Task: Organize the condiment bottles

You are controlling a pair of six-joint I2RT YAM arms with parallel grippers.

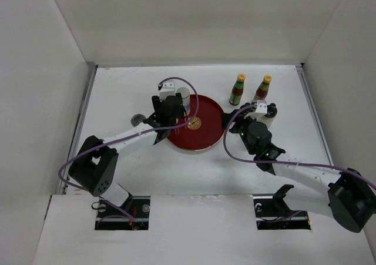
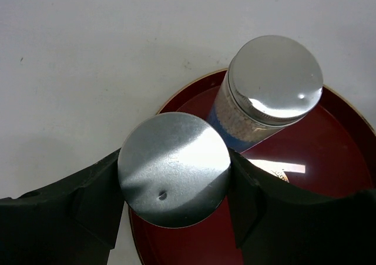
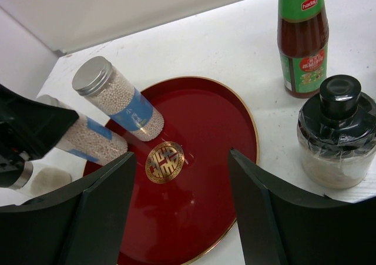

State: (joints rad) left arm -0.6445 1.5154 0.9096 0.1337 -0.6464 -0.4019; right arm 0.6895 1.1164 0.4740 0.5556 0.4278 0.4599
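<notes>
My left gripper (image 1: 169, 108) (image 2: 174, 180) is shut on a silver-lidded cylinder (image 2: 173, 168) of white beads with a blue label, held at the left edge of the round red tray (image 1: 205, 137). A second such cylinder (image 1: 184, 95) (image 2: 273, 83) stands on the tray just beyond it. The right wrist view shows both, the standing one (image 3: 117, 97) and the held one (image 3: 82, 138). My right gripper (image 1: 249, 113) (image 3: 182, 159) is open and empty over the tray's right side. A black-capped shaker (image 1: 270, 110) (image 3: 338, 136) stands beside it. Two red-green sauce bottles (image 1: 237, 90) (image 1: 262, 89) stand behind.
A small grey-lidded jar (image 1: 137, 119) (image 3: 35, 180) sits on the white table left of the tray. One sauce bottle (image 3: 302, 36) stands close behind the shaker. White walls enclose the table on the left, back and right.
</notes>
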